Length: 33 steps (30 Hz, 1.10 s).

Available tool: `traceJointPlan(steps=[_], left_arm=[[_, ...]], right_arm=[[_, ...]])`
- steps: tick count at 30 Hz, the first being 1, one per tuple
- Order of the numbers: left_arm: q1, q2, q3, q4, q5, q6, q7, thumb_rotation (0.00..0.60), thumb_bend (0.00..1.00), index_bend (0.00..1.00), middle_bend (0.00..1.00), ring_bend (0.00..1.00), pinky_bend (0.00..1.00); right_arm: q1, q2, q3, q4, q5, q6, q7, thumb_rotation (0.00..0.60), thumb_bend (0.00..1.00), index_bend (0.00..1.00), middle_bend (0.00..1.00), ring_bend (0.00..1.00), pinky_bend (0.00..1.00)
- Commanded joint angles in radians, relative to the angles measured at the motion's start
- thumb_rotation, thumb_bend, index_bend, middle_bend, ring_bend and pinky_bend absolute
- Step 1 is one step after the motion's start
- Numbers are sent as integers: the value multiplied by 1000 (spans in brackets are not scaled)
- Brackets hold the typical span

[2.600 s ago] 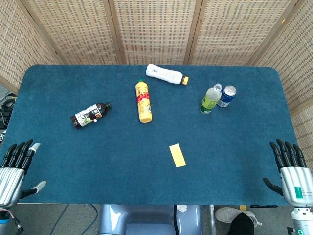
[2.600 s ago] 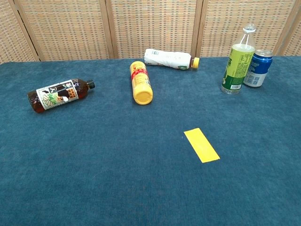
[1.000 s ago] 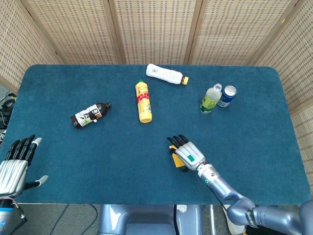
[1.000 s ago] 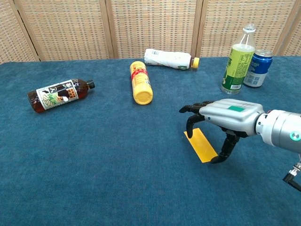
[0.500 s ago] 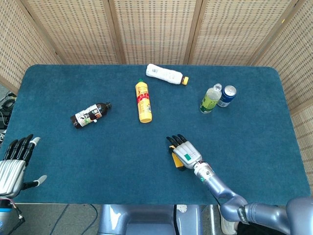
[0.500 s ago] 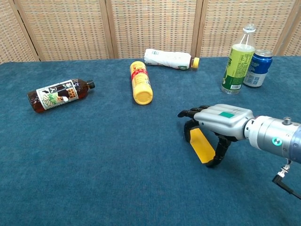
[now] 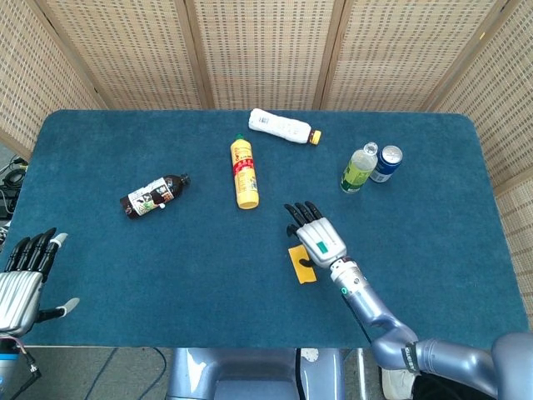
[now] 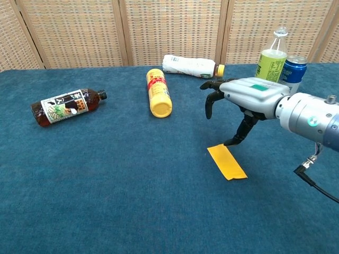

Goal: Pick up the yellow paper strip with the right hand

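Chest view shows my right hand (image 8: 249, 95) raised above the blue table (image 8: 106, 185), palm down, the forearm reaching in from the right edge of the frame. Its fingers are spread and curled slightly downward, and the thumb points down toward the cloth. It holds nothing. The yellow paper strip (image 8: 226, 162) lies flat on the table just below and slightly nearer than the thumb tip; I cannot tell whether the tip touches the strip's far end or sits just above it.

In the head view the same hand (image 7: 316, 237) overlaps the strip (image 7: 301, 264), which shows beside the wrist and partly under the palm.

Beyond the hand stand a green bottle (image 8: 271, 58) and a blue can (image 8: 293, 69), close together. Off past the fingertips lie a yellow bottle (image 8: 158, 93) and a white bottle (image 8: 189, 65), both on their sides, and further out a dark bottle (image 8: 66, 106), also on its side.

My left hand (image 7: 23, 279) is well apart, at the near left edge of the table, fingers straight, spread and empty.
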Motion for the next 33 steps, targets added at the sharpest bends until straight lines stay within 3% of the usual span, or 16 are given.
traceJointPlan(steps=[1, 10, 25, 33], left_arm=[[1, 0, 2, -2, 3, 1, 2, 600, 0, 0, 0, 0, 0], [-1, -6, 5, -1, 3, -1, 12, 600, 0, 0, 0, 0, 0], [-6, -7, 2, 1, -10, -7, 13, 600, 0, 0, 0, 0, 0], [-8, -10, 4, 2, -11, -10, 16, 600, 0, 0, 0, 0, 0]], right_arm=[[-13, 34, -28, -40, -10, 8, -8, 600, 0, 382, 23, 0, 0], [-50, 15, -139, -28, -45, 4, -17, 600, 0, 400, 28, 0, 0], [-41, -71, -132, 102, -52, 4, 30, 600, 0, 411, 38, 0, 0], [-41, -65, -121, 110, -58, 13, 63, 600, 11, 423, 49, 0, 0]])
